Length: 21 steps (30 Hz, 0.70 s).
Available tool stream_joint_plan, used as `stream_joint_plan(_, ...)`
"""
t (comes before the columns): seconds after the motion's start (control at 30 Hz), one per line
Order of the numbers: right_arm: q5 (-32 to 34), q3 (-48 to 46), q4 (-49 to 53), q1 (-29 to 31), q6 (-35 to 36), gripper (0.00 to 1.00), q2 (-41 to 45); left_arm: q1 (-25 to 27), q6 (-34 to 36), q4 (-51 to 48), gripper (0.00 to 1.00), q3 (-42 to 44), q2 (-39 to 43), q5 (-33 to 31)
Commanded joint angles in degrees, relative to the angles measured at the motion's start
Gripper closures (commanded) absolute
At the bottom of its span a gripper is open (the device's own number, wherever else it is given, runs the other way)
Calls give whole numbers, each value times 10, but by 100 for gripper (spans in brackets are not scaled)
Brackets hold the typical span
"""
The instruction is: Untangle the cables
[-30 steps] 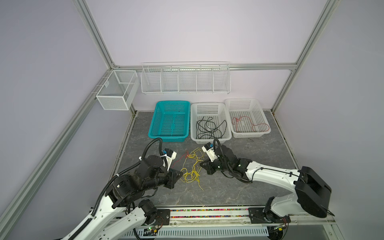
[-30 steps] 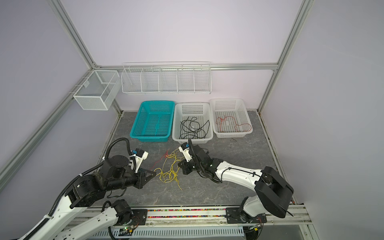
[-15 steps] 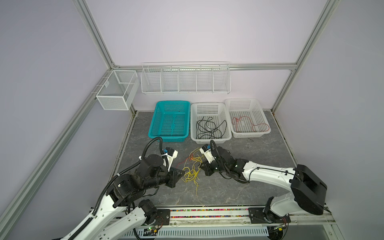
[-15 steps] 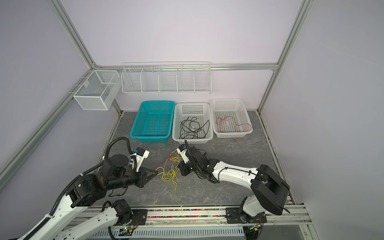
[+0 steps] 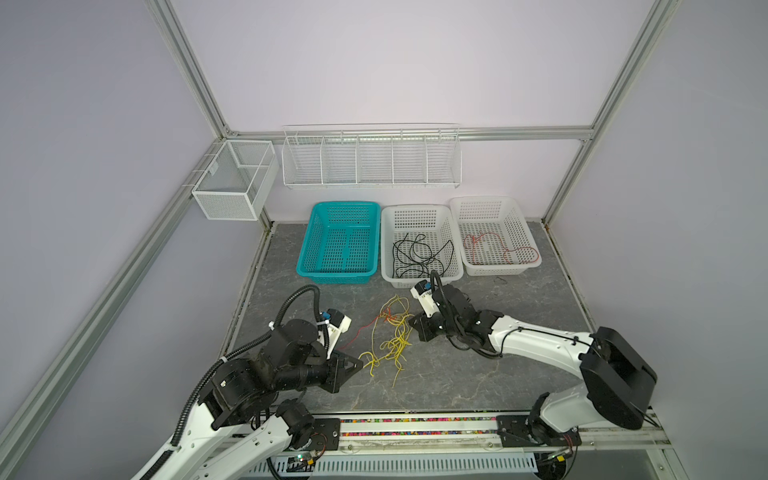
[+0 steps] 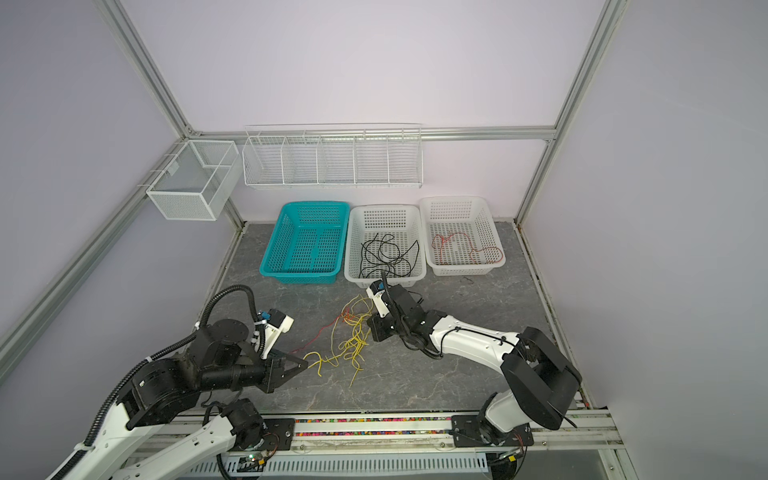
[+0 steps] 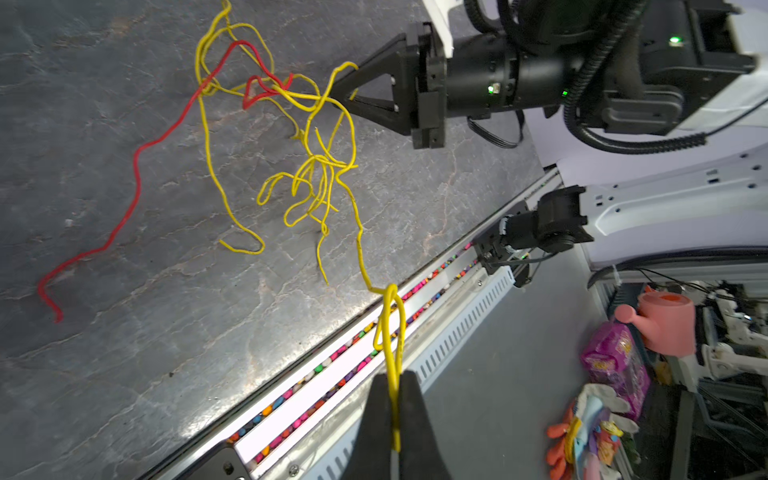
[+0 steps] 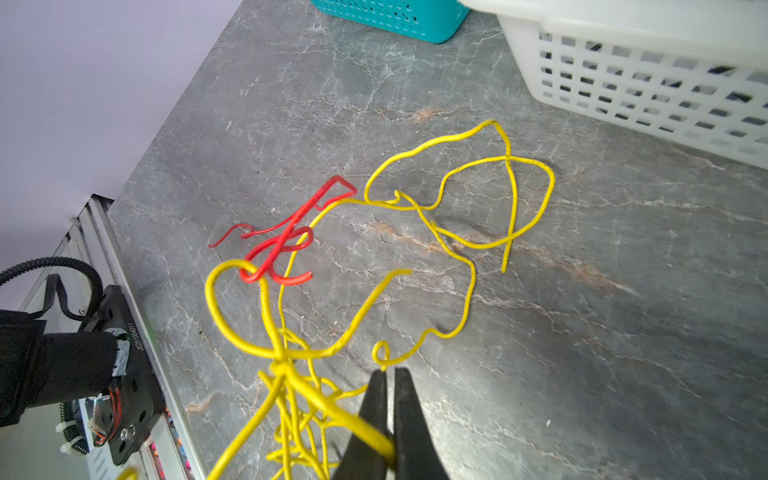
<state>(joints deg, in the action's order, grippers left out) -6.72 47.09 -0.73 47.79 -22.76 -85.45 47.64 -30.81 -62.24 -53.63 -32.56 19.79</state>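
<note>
Low and central in both top views, my left tool [image 7: 392,415] and right tool [image 8: 388,419] each pinch a strand of the yellow cables [image 5: 392,344]. Next I should ease them apart, freeing the red cable [image 7: 136,178].

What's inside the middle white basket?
Black cables lie loosely looped on the floor of the middle white basket. The right arm's black hose hides a sliver of its near wall.
</note>
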Motion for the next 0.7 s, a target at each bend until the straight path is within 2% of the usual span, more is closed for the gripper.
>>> stream_joint_plan(0.0,26,1,12,-26,-3,94,-26,1,2,-32,100,-23,26,82)
stream_joint_plan(0.1,25,3,12,-40,-13,94,-48,2,-9,2,100,-38,45,122)
stream_joint_plan(0.33,2,10,5,-48,-22,94,-92,2,-52,128,100,-39,84,153)
stream_joint_plan(0.57,-47,-8,-26,-43,-4,92,-70,2,-88,236,100,1,108,93)
stream_joint_plan(0.67,-63,-24,-37,-34,15,84,-35,2,-99,266,100,26,105,54)
